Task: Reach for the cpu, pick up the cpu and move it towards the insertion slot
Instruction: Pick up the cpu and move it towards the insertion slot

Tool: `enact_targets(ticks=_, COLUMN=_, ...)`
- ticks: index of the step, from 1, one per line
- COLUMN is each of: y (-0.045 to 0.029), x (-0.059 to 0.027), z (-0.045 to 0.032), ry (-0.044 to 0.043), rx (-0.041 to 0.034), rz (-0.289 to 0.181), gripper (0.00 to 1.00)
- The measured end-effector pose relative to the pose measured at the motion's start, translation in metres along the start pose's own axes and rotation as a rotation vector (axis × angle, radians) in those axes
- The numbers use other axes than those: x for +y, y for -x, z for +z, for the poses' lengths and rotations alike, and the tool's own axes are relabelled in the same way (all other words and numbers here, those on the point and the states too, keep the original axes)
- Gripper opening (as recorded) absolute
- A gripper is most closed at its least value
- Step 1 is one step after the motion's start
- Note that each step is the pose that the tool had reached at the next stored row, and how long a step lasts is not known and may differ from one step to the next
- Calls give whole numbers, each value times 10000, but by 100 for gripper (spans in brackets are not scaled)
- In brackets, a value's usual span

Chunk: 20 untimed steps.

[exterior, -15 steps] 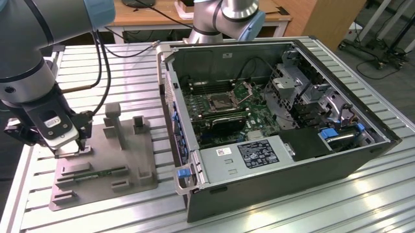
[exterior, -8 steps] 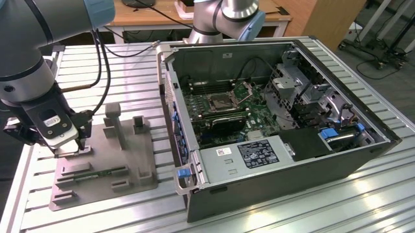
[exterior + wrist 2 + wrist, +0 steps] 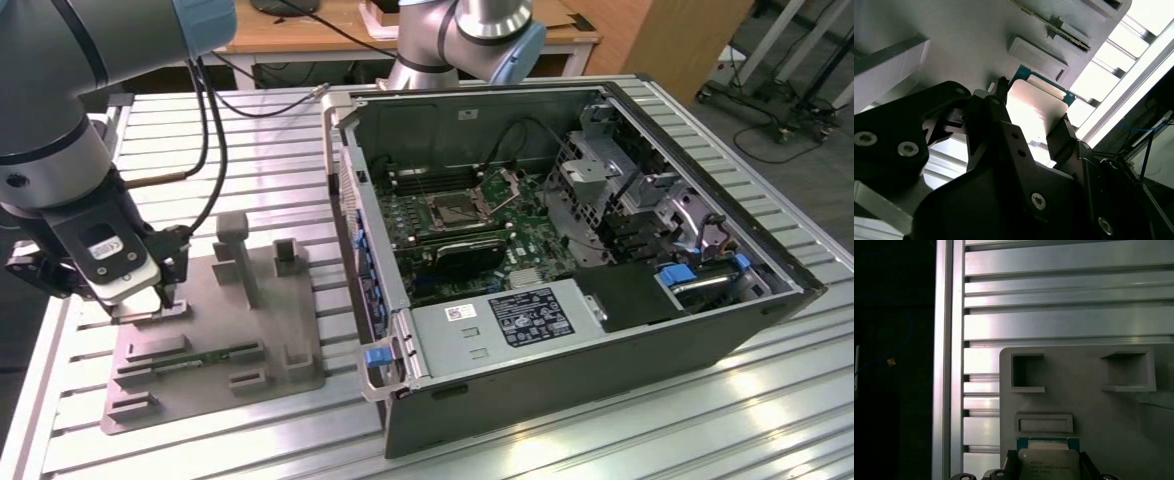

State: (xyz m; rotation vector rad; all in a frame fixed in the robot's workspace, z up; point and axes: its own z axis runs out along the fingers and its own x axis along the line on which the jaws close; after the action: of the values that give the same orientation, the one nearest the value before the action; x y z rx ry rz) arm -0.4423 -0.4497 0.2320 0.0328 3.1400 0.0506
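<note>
The cpu (image 3: pixel 1048 459), a small square chip with a silver top and a green rim, lies in its recess on the grey tray (image 3: pixel 274 345) at the exterior view's left. My gripper (image 3: pixel 151 300) is down on that corner of the tray. In the second wrist view its two black fingers (image 3: pixel 1064 131) press against opposite edges of the cpu (image 3: pixel 1034 105), so the gripper (image 3: pixel 1032 110) is shut on it. The chip still rests level on the tray (image 3: pixel 1079 370). The insertion slot (image 3: pixel 458 210) sits inside the open computer case, its metal bracket raised.
The open computer case (image 3: pixel 561 330) stands at the exterior view's right of the tray, its side wall (image 3: pixel 350 230) between tray and socket. Upright grey posts (image 3: pixel 238 250) rise from the tray and a green memory stick (image 3: pixel 200 358) lies in it. A second arm's base (image 3: pixel 467 40) stands behind the case.
</note>
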Motion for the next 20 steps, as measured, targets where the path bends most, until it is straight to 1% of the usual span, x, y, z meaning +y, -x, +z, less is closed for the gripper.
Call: enact_targets(ticks=20, y=0, x=1, z=-36, ry=0, rx=0, rz=0, gripper=55)
